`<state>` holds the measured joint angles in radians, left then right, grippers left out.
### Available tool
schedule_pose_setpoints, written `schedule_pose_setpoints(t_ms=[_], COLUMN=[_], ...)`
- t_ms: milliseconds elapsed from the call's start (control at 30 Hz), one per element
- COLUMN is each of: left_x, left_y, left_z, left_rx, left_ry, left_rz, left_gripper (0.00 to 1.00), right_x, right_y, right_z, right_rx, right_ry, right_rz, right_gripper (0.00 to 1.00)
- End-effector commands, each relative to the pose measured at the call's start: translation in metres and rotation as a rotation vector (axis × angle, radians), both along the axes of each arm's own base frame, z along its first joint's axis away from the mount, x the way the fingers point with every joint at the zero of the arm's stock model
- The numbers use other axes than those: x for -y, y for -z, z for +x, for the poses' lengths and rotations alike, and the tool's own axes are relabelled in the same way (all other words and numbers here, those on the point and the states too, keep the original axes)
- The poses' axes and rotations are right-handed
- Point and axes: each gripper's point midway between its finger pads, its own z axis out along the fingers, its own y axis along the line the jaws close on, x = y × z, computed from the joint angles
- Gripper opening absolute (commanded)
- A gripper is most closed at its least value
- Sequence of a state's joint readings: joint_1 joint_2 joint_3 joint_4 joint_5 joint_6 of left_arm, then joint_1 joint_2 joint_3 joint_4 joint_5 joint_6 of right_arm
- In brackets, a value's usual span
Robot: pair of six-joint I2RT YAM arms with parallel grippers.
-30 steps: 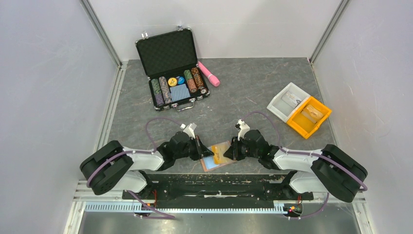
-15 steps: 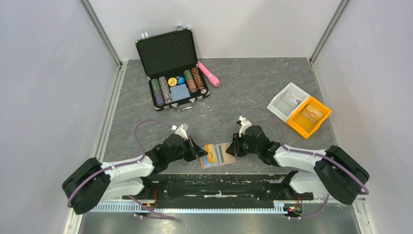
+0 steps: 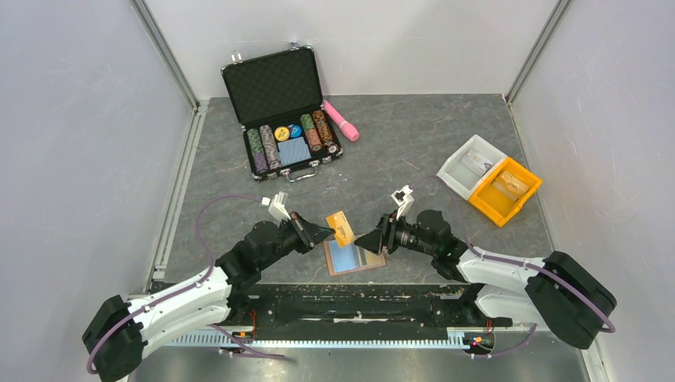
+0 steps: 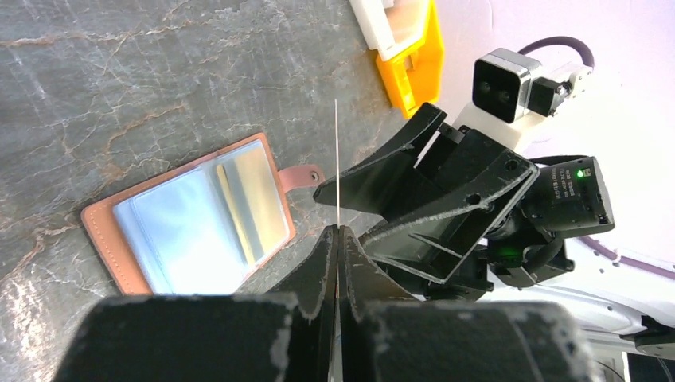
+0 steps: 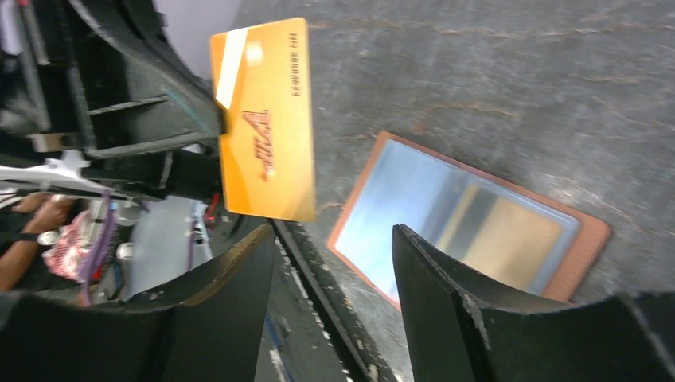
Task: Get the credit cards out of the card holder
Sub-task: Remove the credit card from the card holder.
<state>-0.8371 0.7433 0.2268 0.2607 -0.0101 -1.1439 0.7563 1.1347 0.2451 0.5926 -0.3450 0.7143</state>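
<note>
Top view: low in the middle of the frame, the left fingers (image 3: 322, 231) are pinched on one edge of an orange card (image 3: 341, 228), held above the grey bench (image 3: 414, 151). Just below it the card holder (image 3: 353, 259) lies open and flat, blue pockets up. The right fingers (image 3: 368, 241) are at its upper right edge. An open poker chip case (image 3: 278, 103) sits at upper centre-left.

Left wrist view: the card shows edge-on as a thin upright line at centre, clamped tight. The holder lies at lower left.

Right wrist view: the right fingers are spread wide along the bottom, gripping nothing. The orange card is at upper left. The holder, right of centre, has a tan card (image 5: 509, 231) in its pocket.
</note>
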Motion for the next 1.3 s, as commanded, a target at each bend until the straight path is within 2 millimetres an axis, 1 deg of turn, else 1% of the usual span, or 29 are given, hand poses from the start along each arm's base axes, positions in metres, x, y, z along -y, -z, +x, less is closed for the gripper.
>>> schedule_pose_setpoints(t_ms=[0,100,133,267,300,333,367,467,500,533,567,600,667,700,767,833,867,933,967,1133,1267], left_x=[0.007,0.010,0.013,0.015,0.015,0.015,0.014,0.012,0.012,0.010,0.009,0.008,0.003,0.001,-0.004,-0.008,-0.010,-0.011,-0.011,-0.003,0.006], left_y=[-0.036,-0.039,-0.040,-0.044,-0.044,-0.044,-0.043,-0.039,-0.038,-0.035,-0.032,-0.031,-0.027,-0.027,-0.027,-0.035,-0.036,-0.046,-0.042,-0.045,-0.045], left_z=[0.008,0.008,0.004,0.000,0.000,-0.001,-0.001,-0.002,-0.003,-0.003,-0.003,-0.003,-0.005,-0.005,-0.008,-0.009,-0.011,-0.013,-0.016,-0.026,-0.037], left_rx=[0.063,0.074,0.072,0.087,0.091,0.093,0.095,0.092,0.088,0.087,0.085,0.094,0.101,0.118,0.138,0.182,0.191,0.227,0.222,0.246,0.262], left_ry=[-0.010,-0.003,0.023,0.044,0.046,0.049,0.049,0.047,0.045,0.042,0.043,0.043,0.048,0.054,0.067,0.084,0.093,0.115,0.136,0.249,0.360], left_rz=[-0.090,-0.124,-0.142,-0.196,-0.195,-0.194,-0.192,-0.186,-0.182,-0.171,-0.151,-0.128,-0.057,-0.024,0.046,0.091,0.113,0.131,0.160,0.212,0.231], left_gripper=[0.02,0.02,0.02,0.02,0.02,0.02,0.02,0.02,0.06,0.12,0.24,0.40,0.63,0.70,0.77,0.81,0.82,0.83,0.83,0.82,0.81], right_x=[-0.020,-0.023,-0.024,-0.025,-0.025,-0.026,-0.026,-0.026,-0.026,-0.026,-0.025,-0.024,-0.022,-0.022,-0.023,-0.023,-0.024,-0.023,-0.023,-0.020,-0.017], right_y=[-0.051,-0.063,-0.066,-0.067,-0.066,-0.067,-0.068,-0.072,-0.072,-0.071,-0.070,-0.069,-0.066,-0.064,-0.053,-0.047,-0.045,-0.039,-0.039,-0.044,-0.044], right_z=[-0.009,-0.017,-0.018,-0.019,-0.019,-0.019,-0.019,-0.018,-0.017,-0.017,-0.016,-0.016,-0.020,-0.022,-0.028,-0.036,-0.038,-0.045,-0.048,-0.064,-0.070], right_rx=[0.076,0.082,0.085,0.069,0.066,0.067,0.069,0.079,0.086,0.087,0.089,0.089,0.102,0.104,0.096,0.100,0.102,0.092,0.092,0.086,0.083], right_ry=[-0.093,-0.127,-0.134,-0.135,-0.136,-0.137,-0.138,-0.137,-0.138,-0.140,-0.141,-0.148,-0.183,-0.205,-0.261,-0.326,-0.349,-0.396,-0.413,-0.489,-0.510], right_rz=[0.225,0.302,0.324,0.352,0.355,0.359,0.365,0.375,0.374,0.368,0.360,0.353,0.338,0.325,0.274,0.238,0.226,0.200,0.198,0.237,0.244], right_gripper=[0.60,0.59,0.58,0.54,0.51,0.47,0.41,0.17,0.11,0.05,0.00,0.00,0.00,0.00,0.00,0.00,0.00,0.00,0.00,0.00,0.00])
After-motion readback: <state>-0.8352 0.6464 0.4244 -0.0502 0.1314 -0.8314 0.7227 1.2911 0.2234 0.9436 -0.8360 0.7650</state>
